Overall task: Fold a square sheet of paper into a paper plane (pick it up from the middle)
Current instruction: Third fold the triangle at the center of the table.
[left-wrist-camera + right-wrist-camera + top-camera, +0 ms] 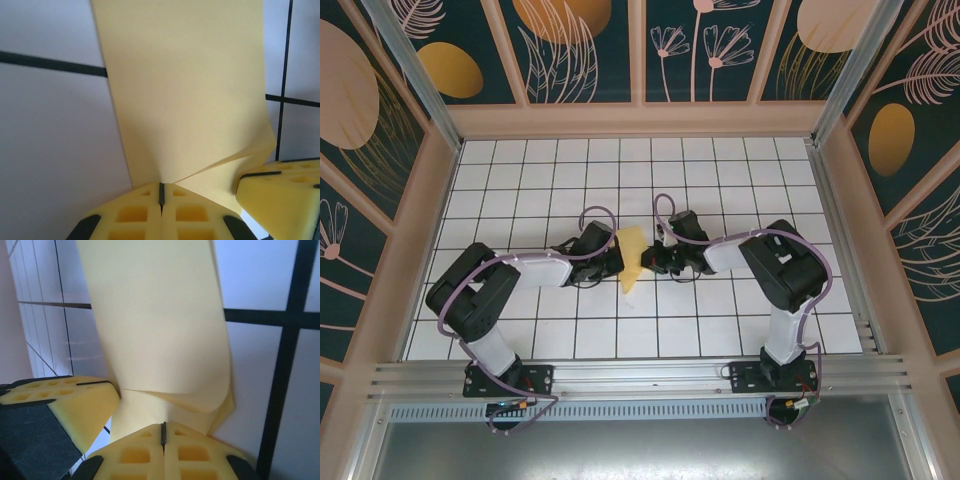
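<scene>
The yellow square sheet of paper (pixel 633 250) is folded into a narrow, layered strip with a pointed lower end and lies on the middle of the tiled table. My left gripper (pixel 620 263) meets it from the left and my right gripper (pixel 648 262) from the right, close together. In the left wrist view the left gripper (pixel 161 186) is shut, with the paper (pixel 185 90) pinched in its seam and a right finger (pixel 280 192) beside it. In the right wrist view the right gripper (pixel 163 426) is shut on the curled paper (pixel 155 325), next to a left finger (pixel 65 402).
The white tiled table (pixel 720 170) stretches round both arms. Patterned wall panels (pixel 640 50) close in the back and the sides. An aluminium rail (pixel 640 375) runs along the near edge by the arm bases.
</scene>
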{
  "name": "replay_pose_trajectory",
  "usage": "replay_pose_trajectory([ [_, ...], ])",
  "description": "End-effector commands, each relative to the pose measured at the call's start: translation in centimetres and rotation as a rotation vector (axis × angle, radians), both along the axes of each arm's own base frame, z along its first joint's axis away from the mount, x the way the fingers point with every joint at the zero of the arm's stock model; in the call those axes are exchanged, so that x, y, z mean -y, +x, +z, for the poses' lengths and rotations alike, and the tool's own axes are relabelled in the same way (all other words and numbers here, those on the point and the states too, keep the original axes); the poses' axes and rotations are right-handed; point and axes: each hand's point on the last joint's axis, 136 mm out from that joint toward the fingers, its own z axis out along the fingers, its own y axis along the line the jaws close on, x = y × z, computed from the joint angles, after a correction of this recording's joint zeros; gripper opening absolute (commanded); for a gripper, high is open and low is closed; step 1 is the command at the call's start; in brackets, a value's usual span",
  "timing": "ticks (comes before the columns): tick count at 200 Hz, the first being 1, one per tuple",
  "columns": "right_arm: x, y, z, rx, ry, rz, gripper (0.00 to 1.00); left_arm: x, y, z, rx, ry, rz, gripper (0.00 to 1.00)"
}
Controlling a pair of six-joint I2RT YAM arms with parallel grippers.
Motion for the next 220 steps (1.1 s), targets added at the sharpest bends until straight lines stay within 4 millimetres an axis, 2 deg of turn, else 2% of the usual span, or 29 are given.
replay_pose_trajectory([
  [1, 1.6, -1.1, -2.9, -0.073, -0.077, -0.049, 0.00, -1.1, -0.4, -1.7, -0.037, 0.087, 0.000, 0.00],
  [39, 1.8, -1.1, -3.3, -0.088, -0.086, -0.069, 0.01, -0.6, 0.0, -0.5, -0.024, 0.068, -0.005, 0.00],
  [43, 1.8, -1.0, -3.4, -0.090, -0.087, -0.073, 0.01, -0.4, 0.3, 0.7, 0.003, 0.048, -0.004, 0.00],
  [70, 2.2, -1.1, -3.8, -0.097, -0.120, -0.095, 0.01, 0.2, 0.6, 3.3, 0.042, -0.021, 0.015, 0.00],
  [93, 2.3, -1.3, -4.1, -0.110, -0.129, -0.099, 0.01, 1.2, -0.9, 5.3, 0.045, -0.161, 0.065, 0.14],
  [111, 2.4, -1.5, -4.4, -0.115, -0.132, -0.104, 0.01, 1.9, -2.0, 6.0, 0.027, -0.223, 0.071, 0.20],
  [130, 2.4, -1.5, -4.6, -0.120, -0.132, -0.107, 0.01, 3.1, -2.9, 6.7, 0.023, -0.293, 0.062, 0.22],
  [165, 2.5, -1.5, -4.6, -0.123, -0.138, -0.110, 0.00, 4.7, -3.8, 6.2, 0.001, -0.324, 0.046, 0.20],
  [220, 2.6, -1.7, -4.8, -0.128, -0.141, -0.107, 0.00, 4.5, -4.0, 3.2, -0.045, -0.278, 0.068, 0.14],
])
